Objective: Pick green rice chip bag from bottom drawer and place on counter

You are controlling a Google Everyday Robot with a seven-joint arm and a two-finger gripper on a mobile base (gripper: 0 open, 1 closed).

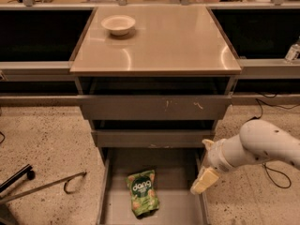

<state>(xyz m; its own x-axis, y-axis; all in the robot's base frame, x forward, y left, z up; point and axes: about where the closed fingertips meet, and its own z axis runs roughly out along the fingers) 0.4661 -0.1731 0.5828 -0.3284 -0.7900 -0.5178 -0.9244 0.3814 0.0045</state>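
Reaching for the green rice chip bag (143,198), flat in the bottom drawer (157,165) below the worktop (164,46) front edge, with the hand (205,181) at the drawer's right wall, grip open, next likely descending onto it.

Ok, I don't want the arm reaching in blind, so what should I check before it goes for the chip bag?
1. Bottom drawer pulled out: ok.
2. Green rice chip bag in plain view, lying on the drawer floor with nothing on top of it: ok.
3. Bag forward of the two upper drawer fronts: ok.
4. End effector above the bag: not ok. It hangs at the drawer's right edge, apart from the bag.
5. Counter has bare room for the bag: ok. A white bowl sits only near the back left corner.
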